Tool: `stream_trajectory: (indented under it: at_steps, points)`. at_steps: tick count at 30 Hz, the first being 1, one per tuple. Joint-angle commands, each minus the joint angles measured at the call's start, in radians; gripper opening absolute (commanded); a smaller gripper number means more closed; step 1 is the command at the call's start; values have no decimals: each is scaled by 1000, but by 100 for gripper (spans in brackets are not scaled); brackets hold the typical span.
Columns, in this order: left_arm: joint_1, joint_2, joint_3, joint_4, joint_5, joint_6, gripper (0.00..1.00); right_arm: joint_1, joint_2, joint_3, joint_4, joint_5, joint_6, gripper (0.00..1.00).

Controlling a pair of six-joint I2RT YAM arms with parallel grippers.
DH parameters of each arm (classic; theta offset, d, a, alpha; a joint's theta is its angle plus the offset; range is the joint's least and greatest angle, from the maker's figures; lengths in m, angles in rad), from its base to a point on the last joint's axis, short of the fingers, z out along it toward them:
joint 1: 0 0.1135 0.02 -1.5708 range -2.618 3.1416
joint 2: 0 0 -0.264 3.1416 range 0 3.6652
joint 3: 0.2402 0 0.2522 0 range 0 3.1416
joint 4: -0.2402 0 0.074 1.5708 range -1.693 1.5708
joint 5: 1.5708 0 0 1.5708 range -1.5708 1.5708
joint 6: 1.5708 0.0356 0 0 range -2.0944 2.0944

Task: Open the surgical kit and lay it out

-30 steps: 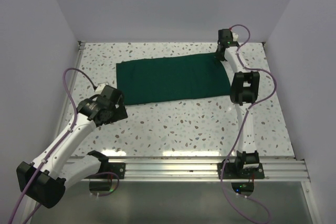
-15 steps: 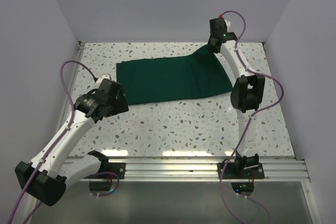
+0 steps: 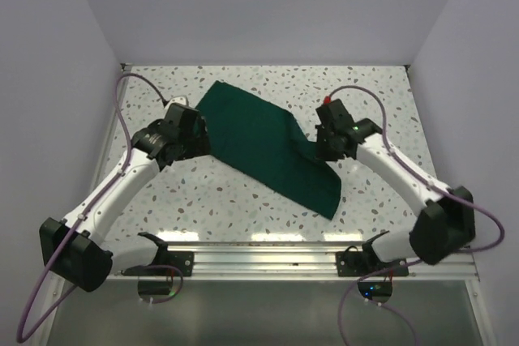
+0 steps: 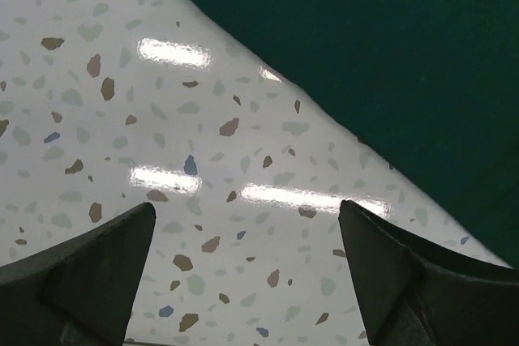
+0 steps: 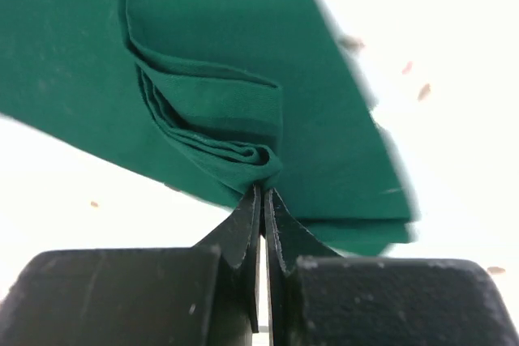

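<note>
Plain white walls are closing in a speckled terrazzo table [image 3: 219,200], with the two arms reaching in from its near edge. The dark green cloth wrap [image 3: 259,139] is lying slantwise across the middle of the table. One corner is pointing toward the far edge, left of centre, and the opposite corner is hanging close to the near edge, right of centre. No tray or instruments are showing in any view, so whether they are lying under or inside the cloth cannot be told.

The right gripper [image 5: 262,192] is pinching a bunched fold of the wrap at its right-hand edge. Its jaws are pressed together, with several layers of fabric gathering into pleats just ahead of the tips. That grip looks meant for dragging or peeling a layer over, which would explain why the cloth is sitting askew and not square to the table edges.

The left gripper [image 4: 246,212] is holding nothing. Its jaws are spread wide over bare table just beside the wrap's left edge and are not touching it. It is probably waiting there to take that edge so the two arms can spread the cloth flat.
</note>
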Motion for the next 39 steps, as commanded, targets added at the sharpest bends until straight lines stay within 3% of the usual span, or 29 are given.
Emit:
stream_trajectory:
  at_steps: [1,5,6,7,8,13,19,22,32,39]
  points:
    - [0,43,47,121,34,55,100,-15,-251,-125,-81,-3,40,0]
    - [0,98,46,165,67,58,100,-15,-426,-253,-80,-98,22,0]
    - [0,109,44,172,75,58,100,-13,-440,-282,-77,-129,13,12]
    - [0,130,43,185,86,57,100,-15,-455,-293,-69,-149,5,80]
    - [0,138,44,190,92,55,100,-15,-457,-303,-68,-178,5,98]
    - [-1,172,46,211,132,38,100,-10,-435,-267,-68,-198,-24,98]
    - [-23,176,21,265,181,46,100,-12,-417,-132,-189,41,-13,98]
    - [-102,225,43,294,183,72,100,-10,-402,-109,-216,86,2,99]
    - [-383,563,345,284,251,42,99,-12,-323,-204,-198,106,91,98]
    - [-468,722,452,242,322,-7,99,-18,-279,-227,-221,121,143,99]
